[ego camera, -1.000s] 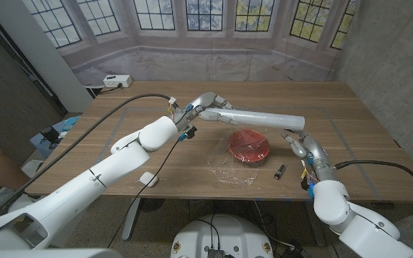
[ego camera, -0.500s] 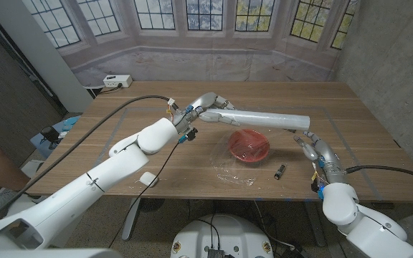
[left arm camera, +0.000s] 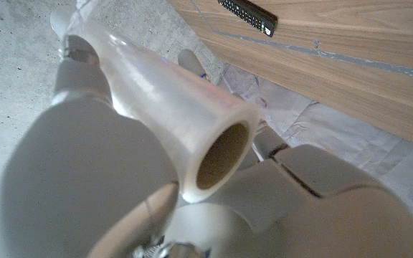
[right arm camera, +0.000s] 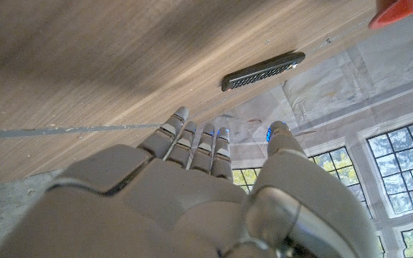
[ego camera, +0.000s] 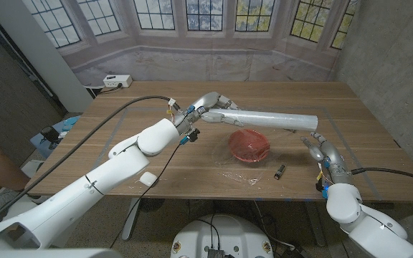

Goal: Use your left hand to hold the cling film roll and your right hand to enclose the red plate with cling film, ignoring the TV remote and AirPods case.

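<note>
From the head view, the left hand (ego camera: 208,107) grips 1 end of the cling film roll (ego camera: 271,120) held above the red plate (ego camera: 249,145), which already wears film (a crumpled sheet lies beside it), so little seems left. The right wrist view shows the right hand (right arm camera: 192,183) empty, fingers spread, near the TV remote (right arm camera: 262,70). The left wrist view confirms the grip.
</note>
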